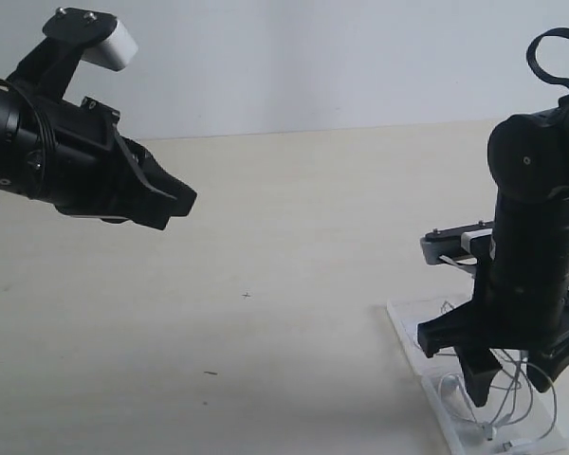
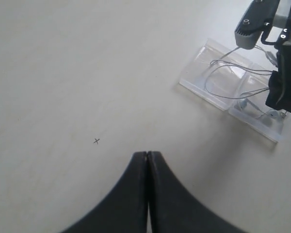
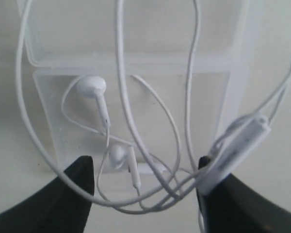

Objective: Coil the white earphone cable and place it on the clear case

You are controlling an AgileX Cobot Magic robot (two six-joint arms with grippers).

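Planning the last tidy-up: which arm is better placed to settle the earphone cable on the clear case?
Right, probably. The right tool hangs open just over the clear case, straddling the white earphone cable on it. The left tool is shut and raised, far across the table.

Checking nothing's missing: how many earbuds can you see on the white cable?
2. One small white earbud lies on the flat clear plastic case, inside one half; the second earbud lies beside it, nearer that half's outer edge.
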